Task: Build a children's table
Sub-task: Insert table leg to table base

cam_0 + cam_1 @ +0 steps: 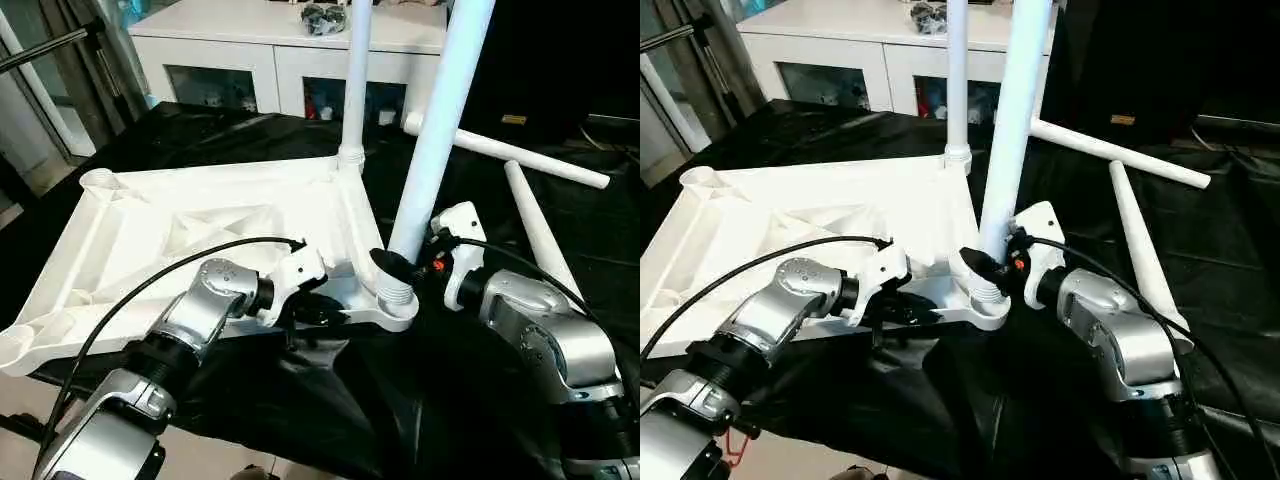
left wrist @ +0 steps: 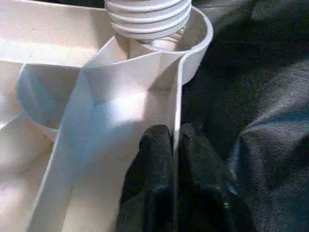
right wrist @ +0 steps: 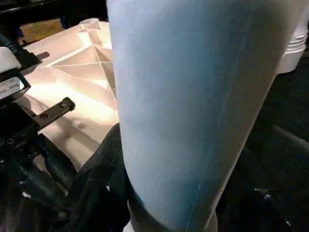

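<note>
Tabletop (image 1: 200, 240) lies upside down on the black-draped surface (image 1: 520, 230), ribbed underside up, its near right corner socket (image 1: 398, 305) between my two arms. Its left edge is cut off by the frame in the right eye view.

Left tool (image 2: 175, 145): the two black fingers (image 2: 154, 159) are pinched nearly together on the thin upright rim wall of the tabletop, one finger on each side of it, just beside the corner socket. In the head views this grip is mostly hidden behind my own wrist housing and cable; the left wrist view settles it.

Right tool (image 1: 405, 262): fingers stand about half apart around the lower end of a white leg (image 1: 440, 120), which rises from the near right socket, leaning a little. One finger shows as a dark pad at the leg's base; the other is hidden behind the leg. Ridged collar of the leg (image 2: 147, 17) sits at the socket mouth; how deep it is seated I cannot tell.

Second leg (image 1: 355, 80) stands upright in the far right socket, top cut off. Two more legs lie loose on the black cloth at right: one (image 1: 520, 155) crosswise, one (image 1: 540, 235) running toward me, its near end hidden behind my right forearm.

White glass-door cabinet (image 1: 250, 60) behind; contents too small to identify.
</note>
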